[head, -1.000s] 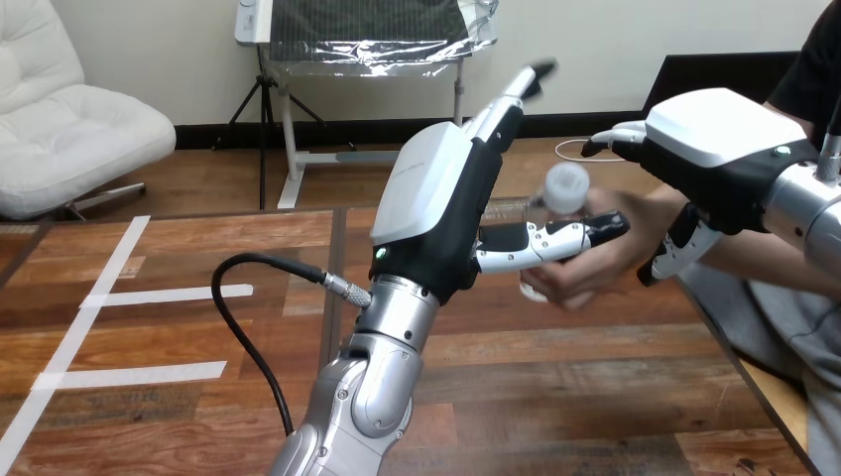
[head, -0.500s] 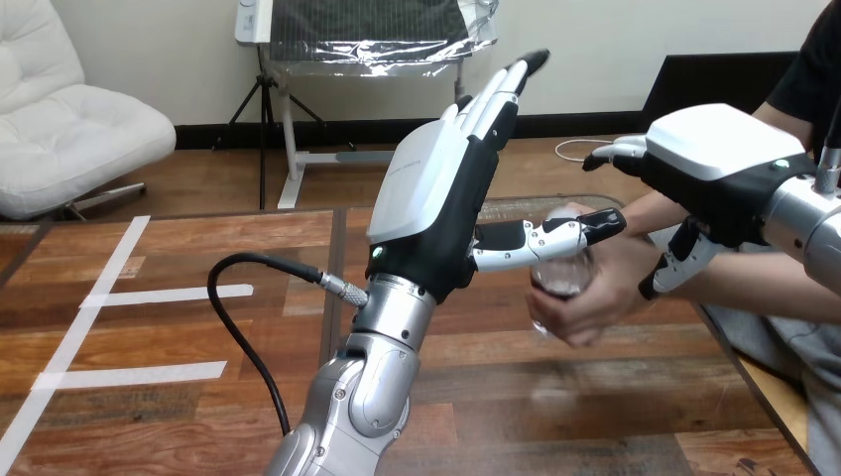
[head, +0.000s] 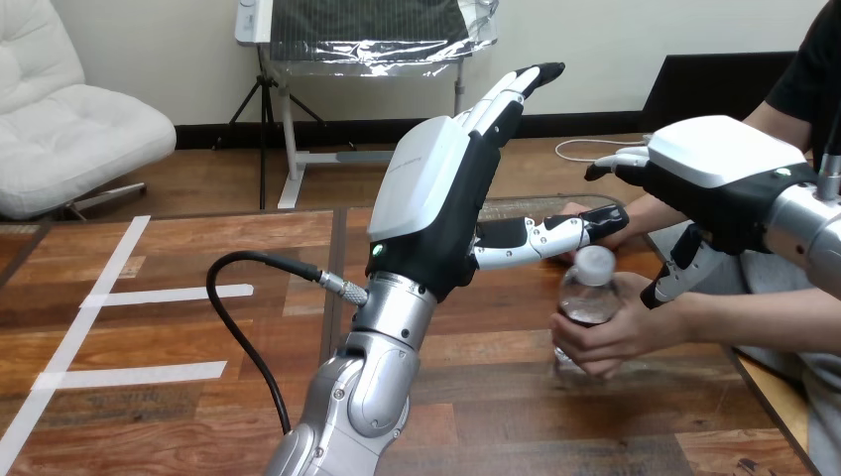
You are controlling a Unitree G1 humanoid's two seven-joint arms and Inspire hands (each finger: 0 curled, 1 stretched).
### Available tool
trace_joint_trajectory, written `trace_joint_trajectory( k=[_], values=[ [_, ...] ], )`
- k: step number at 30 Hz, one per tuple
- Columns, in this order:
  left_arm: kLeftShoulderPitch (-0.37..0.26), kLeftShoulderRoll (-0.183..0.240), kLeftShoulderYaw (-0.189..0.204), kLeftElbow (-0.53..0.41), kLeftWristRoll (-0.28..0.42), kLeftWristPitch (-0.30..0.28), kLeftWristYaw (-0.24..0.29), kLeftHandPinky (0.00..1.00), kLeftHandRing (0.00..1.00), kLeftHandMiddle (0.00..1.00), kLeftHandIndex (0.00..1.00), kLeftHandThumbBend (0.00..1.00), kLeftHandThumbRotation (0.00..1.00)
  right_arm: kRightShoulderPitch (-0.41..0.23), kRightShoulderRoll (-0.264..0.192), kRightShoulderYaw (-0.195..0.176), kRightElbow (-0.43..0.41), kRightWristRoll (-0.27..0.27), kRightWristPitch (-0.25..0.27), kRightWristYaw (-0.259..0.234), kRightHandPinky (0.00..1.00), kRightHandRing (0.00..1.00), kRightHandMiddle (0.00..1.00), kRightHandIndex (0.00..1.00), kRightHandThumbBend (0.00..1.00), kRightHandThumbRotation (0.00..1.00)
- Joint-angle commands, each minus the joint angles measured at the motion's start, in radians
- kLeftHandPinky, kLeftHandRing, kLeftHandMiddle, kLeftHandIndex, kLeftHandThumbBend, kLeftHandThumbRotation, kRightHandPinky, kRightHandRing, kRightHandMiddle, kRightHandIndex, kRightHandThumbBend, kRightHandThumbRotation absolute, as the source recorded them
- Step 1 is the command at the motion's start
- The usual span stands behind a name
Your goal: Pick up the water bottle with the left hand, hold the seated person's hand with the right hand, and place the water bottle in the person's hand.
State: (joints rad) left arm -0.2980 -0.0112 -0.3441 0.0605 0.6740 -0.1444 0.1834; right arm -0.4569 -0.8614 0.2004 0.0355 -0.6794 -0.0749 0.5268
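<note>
The clear water bottle (head: 589, 297) with a white cap stands upright in the person's hand (head: 620, 337), low over the table's right part. My left hand (head: 436, 198) is raised left of it, open, fingers straight up and thumb stretched right, just above and behind the bottle's cap, holding nothing. My right hand (head: 729, 164) hovers over the person's forearm (head: 764, 317) with its fingers relaxed and pointing left. Its thumb hangs down close to that forearm, not curled round it. The person's other hand (head: 583, 211) lies farther back, behind my left thumb.
The wooden table (head: 198, 397) has white tape lines (head: 119, 297) on its left part. A black cable (head: 248, 327) loops from my left wrist. The table's right edge (head: 754, 387) runs beside the person.
The person's hand has brought the bottle down and nearer, away from my left thumb, and stood it upright. My left hand stays open and raised. My right hand has barely moved.
</note>
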Motion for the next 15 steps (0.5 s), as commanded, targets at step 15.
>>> trace_joint_trajectory(
  k=[15],
  values=[
    [0.158,-0.005,0.012,-0.171,-0.141,-0.121,0.035,0.72,0.82,0.85,0.83,0.67,0.45,0.217,0.056,-0.254,-0.355,0.167,0.149,-0.035,0.82,0.88,0.9,0.88,0.77,0.0]
  ],
)
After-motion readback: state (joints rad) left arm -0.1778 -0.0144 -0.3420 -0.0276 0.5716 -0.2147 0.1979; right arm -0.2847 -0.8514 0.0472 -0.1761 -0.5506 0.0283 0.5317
